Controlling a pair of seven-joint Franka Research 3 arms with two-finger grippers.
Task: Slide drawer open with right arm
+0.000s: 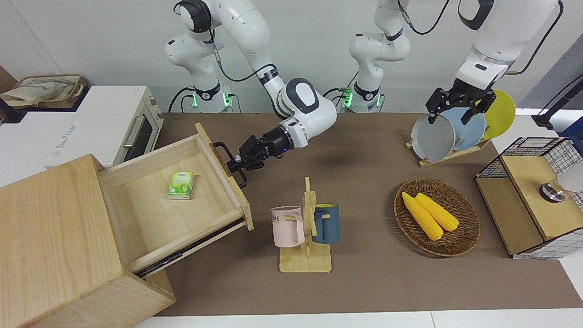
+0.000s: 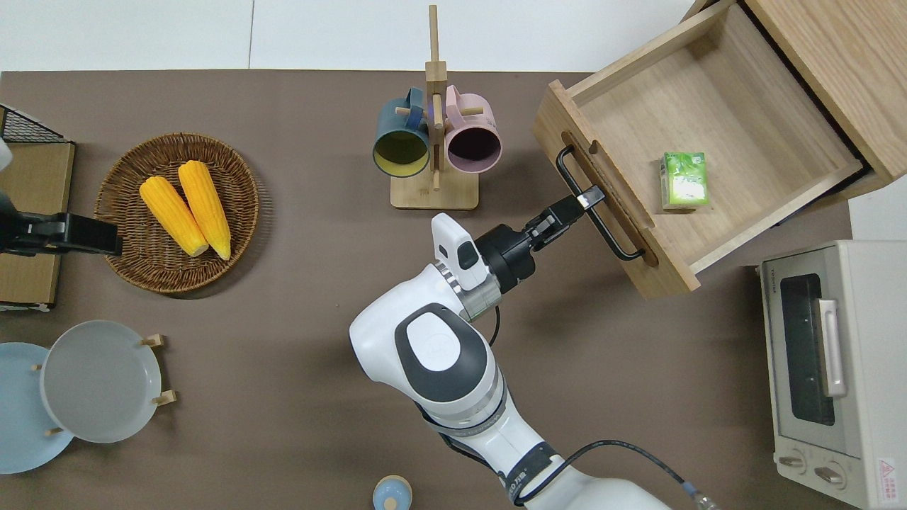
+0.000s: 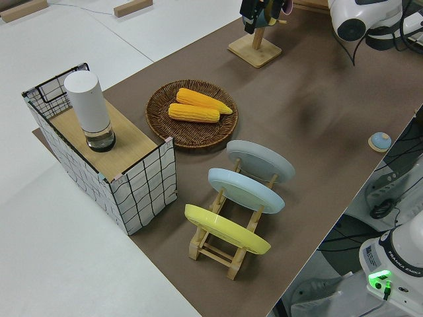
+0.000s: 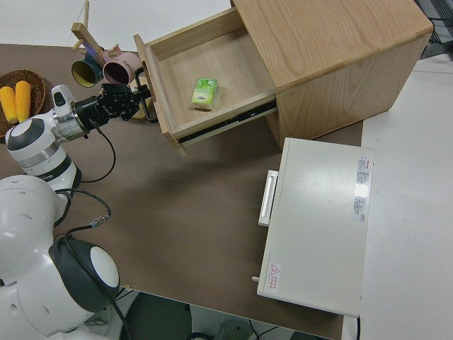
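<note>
Pale wood drawer [image 1: 136,200] holds a green-and-white packet [image 1: 181,185]; its bar handle [image 2: 597,204] is black. Pink mug [image 1: 288,226], navy mug [image 1: 327,222]. Yellow corn [image 1: 429,215] in a brown wicker basket [image 1: 464,237], centre right.

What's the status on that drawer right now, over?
Right hand shut on the drawer handle. Drawer pulled well out, green packet inside. Left arm parked. Mug rack near the drawer front, not touching.

You are looking at a robot lab staged as a kitchen: bare white walls, cabled arm bases [image 1: 207,93], a brown-matted table [image 1: 364,278], a toaster oven [image 2: 829,368].
</note>
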